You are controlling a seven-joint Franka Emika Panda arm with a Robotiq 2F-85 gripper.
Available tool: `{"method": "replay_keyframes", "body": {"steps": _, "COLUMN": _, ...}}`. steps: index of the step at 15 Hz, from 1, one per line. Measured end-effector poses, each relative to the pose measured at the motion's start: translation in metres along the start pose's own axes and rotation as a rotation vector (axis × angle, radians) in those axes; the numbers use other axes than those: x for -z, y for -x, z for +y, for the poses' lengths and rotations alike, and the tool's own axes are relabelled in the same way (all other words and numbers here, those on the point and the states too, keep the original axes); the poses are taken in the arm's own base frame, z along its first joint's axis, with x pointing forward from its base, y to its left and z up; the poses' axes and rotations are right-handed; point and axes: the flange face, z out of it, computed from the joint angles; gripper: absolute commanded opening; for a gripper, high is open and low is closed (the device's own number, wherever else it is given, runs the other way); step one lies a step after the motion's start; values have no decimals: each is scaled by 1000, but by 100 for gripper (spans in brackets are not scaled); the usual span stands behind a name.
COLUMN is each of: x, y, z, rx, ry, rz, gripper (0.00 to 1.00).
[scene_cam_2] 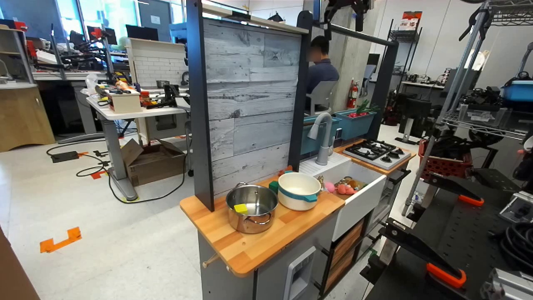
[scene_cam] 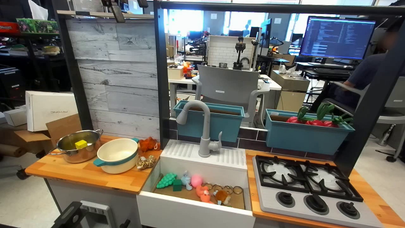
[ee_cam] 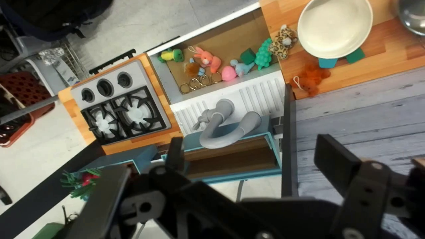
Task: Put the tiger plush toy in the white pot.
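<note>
The gripper (ee_cam: 254, 154), nearest the wrist camera, has its 2 fingers (ee_cam: 336, 163) spread wide, with a broad gap between them. In both exterior views it appears at the upper border, partly cut off, with open air separating it from the wooden counter (scene_cam: 79, 174) below. The white pot (ee_cam: 334, 28) stands upright on the counter, mouth upward, its cream interior exposed; a strip of wood lies between its base and the counter's front edge. An orange plush toy (ee_cam: 311, 78), its features too indistinct to make out, lies outside the pot on the counter, toward the rear, near the gray panel (scene_cam: 120, 85) and the black post (scene_cam: 162, 79). The spotted tiger plush (ee_cam: 281, 46) toy rests just beside the pot, along the edge bordering the sink (scene_cam: 196, 210). A green block (ee_cam: 355, 55) sits between the pot and the panel. On the side away from the sink, a gap separates the pot's rim from the steel pot (scene_cam: 79, 155), which holds a yellow block (scene_cam: 81, 144). Within the sink lie a coral plush (ee_cam: 208, 59) and a bumpy green toy (ee_cam: 264, 54); the gray faucet (scene_cam: 205, 129) rises along its back edge.
</note>
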Motion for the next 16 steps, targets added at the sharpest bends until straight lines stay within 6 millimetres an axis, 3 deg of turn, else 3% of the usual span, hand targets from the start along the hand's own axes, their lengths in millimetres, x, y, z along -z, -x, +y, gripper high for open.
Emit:
{"method": "replay_keyframes", "body": {"steps": 4, "x": -13, "y": -19, "z": -4, "rx": 14, "ry": -89, "rz": 104, "gripper": 100}}
{"method": "replay_keyframes", "body": {"steps": 6, "x": -42, "y": -27, "z": -19, "rx": 20, "ry": -123, "rz": 141, "gripper": 100}}
{"method": "replay_keyframes", "body": {"steps": 8, "x": -84, "y": -29, "z": -41, "rx": 29, "ry": -174, "rz": 143, "gripper": 100}}
{"method": "replay_keyframes", "body": {"steps": 12, "x": -161, "y": -16, "z": -78, "rx": 62, "ry": -255, "rz": 60, "gripper": 100}}
{"method": "replay_keyframes", "body": {"steps": 16, "x": -194, "y": 3, "z": -85, "rx": 72, "ry": -280, "rz": -21, "gripper": 100}}
